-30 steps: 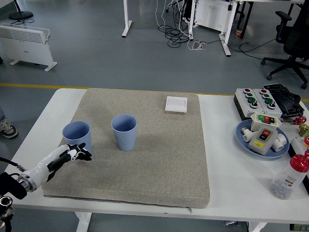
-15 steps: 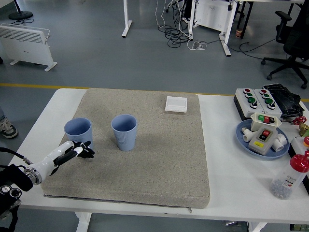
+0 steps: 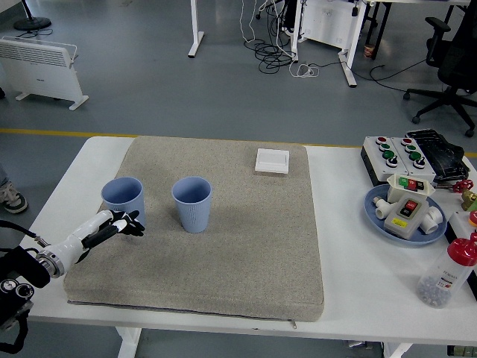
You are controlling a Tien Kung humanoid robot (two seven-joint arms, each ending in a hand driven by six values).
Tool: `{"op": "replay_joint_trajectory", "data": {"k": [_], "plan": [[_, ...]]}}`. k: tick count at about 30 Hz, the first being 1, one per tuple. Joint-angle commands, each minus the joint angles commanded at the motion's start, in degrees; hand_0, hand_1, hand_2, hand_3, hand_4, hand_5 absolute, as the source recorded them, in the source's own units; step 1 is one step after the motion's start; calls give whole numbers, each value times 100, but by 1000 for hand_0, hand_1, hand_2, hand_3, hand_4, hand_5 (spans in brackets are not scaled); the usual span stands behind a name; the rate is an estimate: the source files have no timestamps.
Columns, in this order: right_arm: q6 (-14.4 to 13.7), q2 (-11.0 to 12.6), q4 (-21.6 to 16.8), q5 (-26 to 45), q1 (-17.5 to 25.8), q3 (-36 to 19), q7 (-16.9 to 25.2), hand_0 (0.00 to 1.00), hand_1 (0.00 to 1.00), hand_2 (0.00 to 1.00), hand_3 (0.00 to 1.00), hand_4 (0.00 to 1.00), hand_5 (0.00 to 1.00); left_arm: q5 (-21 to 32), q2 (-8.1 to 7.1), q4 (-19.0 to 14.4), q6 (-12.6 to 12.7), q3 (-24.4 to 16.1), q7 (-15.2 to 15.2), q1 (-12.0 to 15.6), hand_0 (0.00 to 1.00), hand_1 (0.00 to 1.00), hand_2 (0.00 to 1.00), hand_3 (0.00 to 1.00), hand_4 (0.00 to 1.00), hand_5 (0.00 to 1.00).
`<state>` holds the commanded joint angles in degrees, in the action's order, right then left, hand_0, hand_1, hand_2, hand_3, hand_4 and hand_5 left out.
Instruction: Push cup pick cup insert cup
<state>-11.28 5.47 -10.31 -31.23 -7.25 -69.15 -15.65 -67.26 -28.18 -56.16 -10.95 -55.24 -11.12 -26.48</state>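
Note:
Two light blue cups stand upright on a grey mat (image 3: 246, 246). The left cup (image 3: 121, 196) is near the mat's left edge; the right cup (image 3: 192, 203) stands about a cup's width to its right. My left hand (image 3: 123, 224) reaches in from the lower left, its fingers stretched out flat and holding nothing, touching the near base of the left cup. No right arm shows in the picture.
A small white box (image 3: 272, 160) lies at the mat's far edge. On the right of the table are a button box (image 3: 395, 155), a blue plate (image 3: 375, 211) with parts, and a red-capped bottle (image 3: 446, 274). A person's shoe (image 3: 9, 198) shows at the left edge.
My left hand has slid forward and a little right, and the left cup has shifted with it, away from me and slightly toward the right cup.

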Motion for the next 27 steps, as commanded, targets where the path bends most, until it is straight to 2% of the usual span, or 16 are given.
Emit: {"op": "replay_joint_trajectory", "data": {"k": [16,22,23,27], "plan": [[9,1,0,72,-40,47,8,722,653,672,587,125,497,276,108,552,-102,378,-52,-561,827,675,567,520,647,998],[13,2,0,104,-48,76,9,722,653,673,587,125,496,73,163,735,-86,570,17,-747,843,687,567,520,648,998],[14,1,0,97,-48,77,8,722,653,673,588,126,495,36,175,763,-85,612,17,-785,893,735,585,525,646,998],[16,-2,0,100,-49,87,5,722,653,673,588,126,495,64,205,854,-91,708,-5,-903,893,735,585,525,646,998]]}}
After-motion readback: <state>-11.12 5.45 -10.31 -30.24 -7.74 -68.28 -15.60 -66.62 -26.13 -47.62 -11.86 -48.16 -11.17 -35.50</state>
